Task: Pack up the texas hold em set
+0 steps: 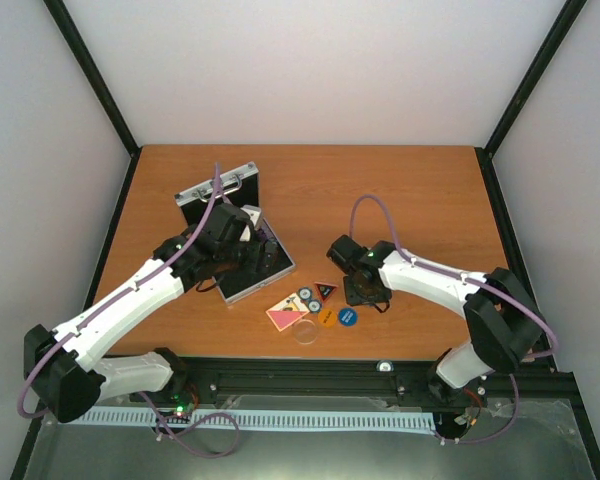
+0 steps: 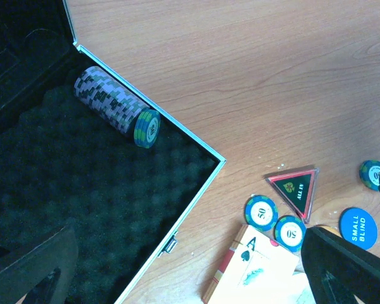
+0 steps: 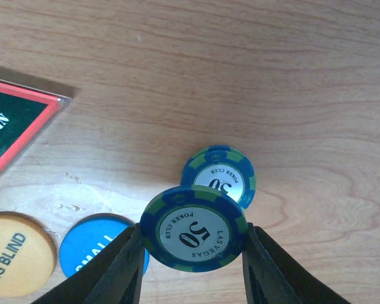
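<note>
Our right pincer (image 3: pixel 191 244) pinches one blue chip (image 3: pixel 193 231) over the table (image 3: pixel 272 76). Our left pincer (image 2: pixel 190 235) is spread wide above the open case (image 2: pixel 189 201), where a roll of chips (image 2: pixel 114 106) lies.

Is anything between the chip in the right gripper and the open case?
Yes: the open left gripper hangs over the silver aluminium case. Between, a red-black triangle plaque and two blue-white chips lie flat on the table.
</note>
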Controlling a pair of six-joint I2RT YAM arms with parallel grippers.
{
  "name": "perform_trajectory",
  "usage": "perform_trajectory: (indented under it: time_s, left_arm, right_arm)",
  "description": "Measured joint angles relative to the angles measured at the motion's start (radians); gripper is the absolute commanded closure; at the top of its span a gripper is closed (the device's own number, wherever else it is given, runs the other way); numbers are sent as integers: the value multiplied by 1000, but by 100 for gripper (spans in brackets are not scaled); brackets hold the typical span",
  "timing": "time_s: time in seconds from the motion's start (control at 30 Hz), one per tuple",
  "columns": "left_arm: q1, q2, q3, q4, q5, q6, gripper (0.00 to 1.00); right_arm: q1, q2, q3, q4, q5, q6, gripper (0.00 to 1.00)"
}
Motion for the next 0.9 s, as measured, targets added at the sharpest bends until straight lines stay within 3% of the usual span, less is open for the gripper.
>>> perform_trajectory:
  time_s: [0.9]
  left_arm:
    - [0, -8, -19, 1, -2, -11, 0]
  right_arm:
    - [-105, 63, -76, 100, -64, -96, 57]
